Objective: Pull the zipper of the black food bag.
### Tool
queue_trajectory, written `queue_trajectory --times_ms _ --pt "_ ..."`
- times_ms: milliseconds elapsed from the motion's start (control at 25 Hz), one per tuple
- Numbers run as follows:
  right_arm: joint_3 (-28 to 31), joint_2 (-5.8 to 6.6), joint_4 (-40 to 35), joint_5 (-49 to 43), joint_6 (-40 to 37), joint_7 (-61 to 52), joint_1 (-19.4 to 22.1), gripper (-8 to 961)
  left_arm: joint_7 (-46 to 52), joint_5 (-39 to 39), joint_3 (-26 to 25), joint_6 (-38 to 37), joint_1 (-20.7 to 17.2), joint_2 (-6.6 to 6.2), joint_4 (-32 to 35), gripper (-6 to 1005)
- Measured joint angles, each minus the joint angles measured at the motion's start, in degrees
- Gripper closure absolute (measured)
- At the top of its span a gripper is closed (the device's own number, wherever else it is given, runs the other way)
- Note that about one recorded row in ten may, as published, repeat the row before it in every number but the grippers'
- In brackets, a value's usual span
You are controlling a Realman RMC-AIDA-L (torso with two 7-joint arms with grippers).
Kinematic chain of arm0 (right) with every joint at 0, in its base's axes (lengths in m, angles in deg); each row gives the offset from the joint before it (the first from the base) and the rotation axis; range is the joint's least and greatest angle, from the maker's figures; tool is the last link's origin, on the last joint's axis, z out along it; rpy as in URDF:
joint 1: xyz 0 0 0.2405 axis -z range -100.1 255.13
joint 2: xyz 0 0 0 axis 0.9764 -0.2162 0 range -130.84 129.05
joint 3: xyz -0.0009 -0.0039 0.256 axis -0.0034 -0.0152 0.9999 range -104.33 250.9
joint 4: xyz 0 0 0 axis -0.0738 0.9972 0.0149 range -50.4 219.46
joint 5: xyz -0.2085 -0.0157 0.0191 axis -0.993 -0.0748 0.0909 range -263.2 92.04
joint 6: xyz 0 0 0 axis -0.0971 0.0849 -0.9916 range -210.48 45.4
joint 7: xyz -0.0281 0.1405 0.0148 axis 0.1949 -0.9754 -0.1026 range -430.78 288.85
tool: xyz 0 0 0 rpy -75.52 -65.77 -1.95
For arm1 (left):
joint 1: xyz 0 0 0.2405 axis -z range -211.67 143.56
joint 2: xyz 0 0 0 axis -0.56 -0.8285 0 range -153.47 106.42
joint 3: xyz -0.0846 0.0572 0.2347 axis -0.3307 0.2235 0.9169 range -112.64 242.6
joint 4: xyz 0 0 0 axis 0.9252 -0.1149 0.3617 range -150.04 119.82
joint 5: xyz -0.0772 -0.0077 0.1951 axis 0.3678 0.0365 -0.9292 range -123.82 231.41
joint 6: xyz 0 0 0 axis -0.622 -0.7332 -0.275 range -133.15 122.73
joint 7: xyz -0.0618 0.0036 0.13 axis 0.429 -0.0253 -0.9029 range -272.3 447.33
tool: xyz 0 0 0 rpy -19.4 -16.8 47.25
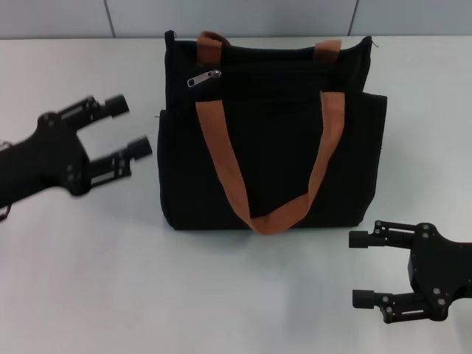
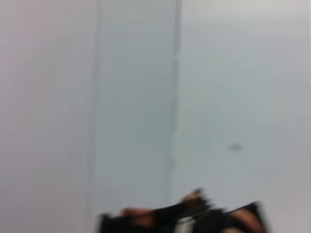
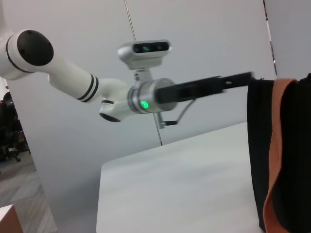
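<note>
The black food bag (image 1: 269, 144) stands on the white table with two rust-brown handles (image 1: 276, 214). Its silver zipper pull (image 1: 203, 78) lies at the left end of the zip line on the upper front. My left gripper (image 1: 131, 127) is open and empty, left of the bag, about level with the zipper. My right gripper (image 1: 361, 269) is open and empty near the table's front right, below the bag's right corner. In the left wrist view only the bag's top edge (image 2: 194, 218) shows. In the right wrist view the bag's side (image 3: 286, 155) shows, with the left arm (image 3: 146, 97) behind.
The white table (image 1: 88, 280) bears the bag. A pale wall (image 1: 258, 15) runs along the back edge.
</note>
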Motion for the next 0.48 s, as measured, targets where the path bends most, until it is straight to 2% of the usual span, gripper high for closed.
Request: queue_trajectory --times_ms 200,480 --pt "0.06 -0.03 0.00 0.01 0.00 -0.04 0.38 136 0.08 -0.19 -1.11 11.73 3.30 0.47 0.23 235" --pt "0.65 -0.08 0.00 0.02 0.00 -0.08 0.67 136 -0.35 -0.72 2.21 17.05 6.06 1.03 0.38 254"
